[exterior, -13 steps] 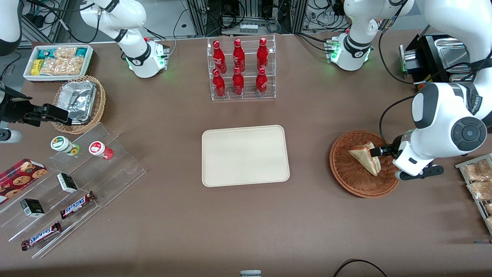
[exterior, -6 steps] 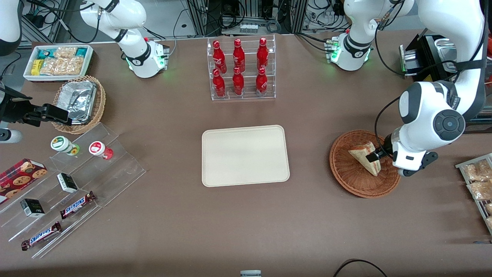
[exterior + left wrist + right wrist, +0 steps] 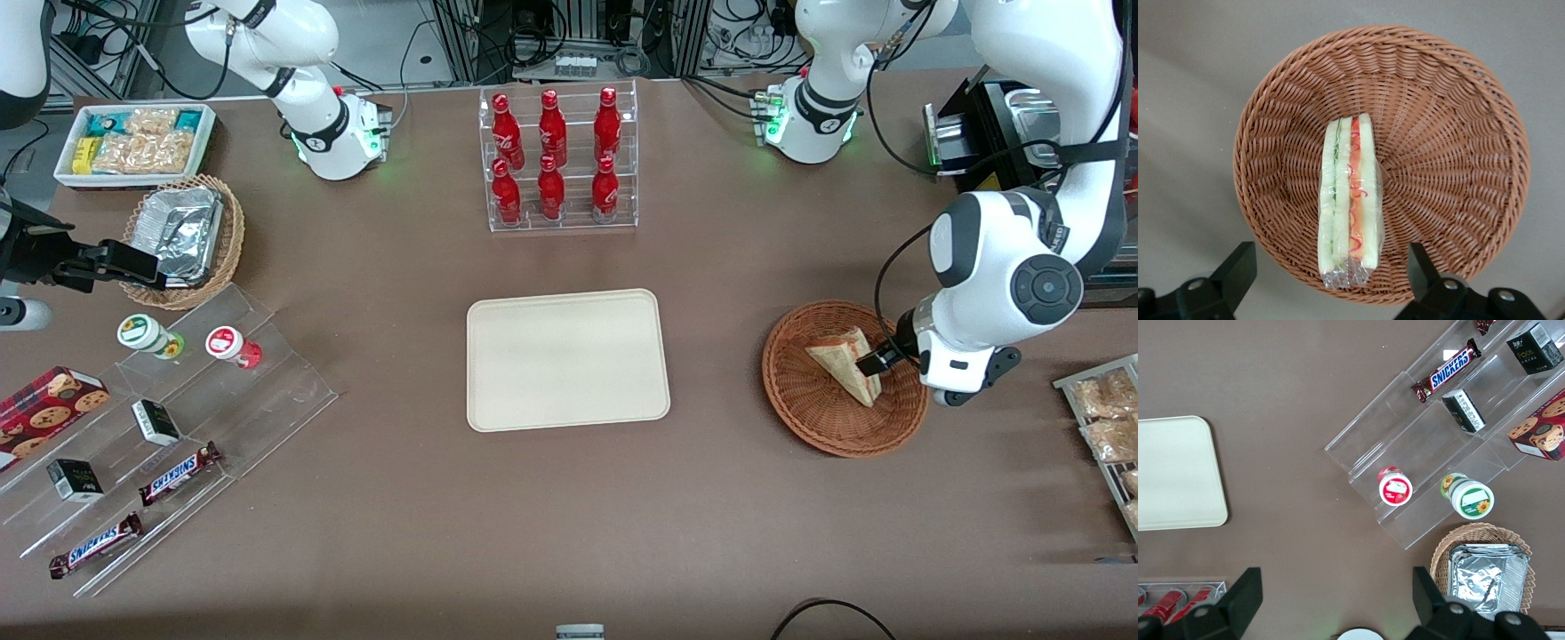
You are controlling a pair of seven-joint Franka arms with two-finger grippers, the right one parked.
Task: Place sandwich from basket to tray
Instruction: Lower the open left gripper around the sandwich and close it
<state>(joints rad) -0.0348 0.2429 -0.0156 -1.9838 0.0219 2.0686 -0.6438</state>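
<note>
pale triangular wedge sandwich [image 3: 1349,203] lies on edge in round reddish-brown wicker basket [image 3: 805,413], frame right. gripper [image 3: 1331,283] spread wide, straddling it for the pinch. cream rectangular tray [image 3: 498,409] waits mid-frame.

**A robotics lab set up like a small snack shop**

This is a robot laboratory, not a real store. Along the top edge of the front view, metal frames, bundled black cables [image 3: 533,36] and electronics stand at the back of a brown table [image 3: 400,498]. White robot arm bases [image 3: 342,133] with green status lights are bolted to the tabletop at upper left and upper right. Shop-style props are laid out: a clear rack of red bottles [image 3: 556,160] at top centre, clear stepped shelves [image 3: 178,427] with chocolate bars and small cartons at lower left, a white bin of snack packets [image 3: 133,142] at upper left.
</note>
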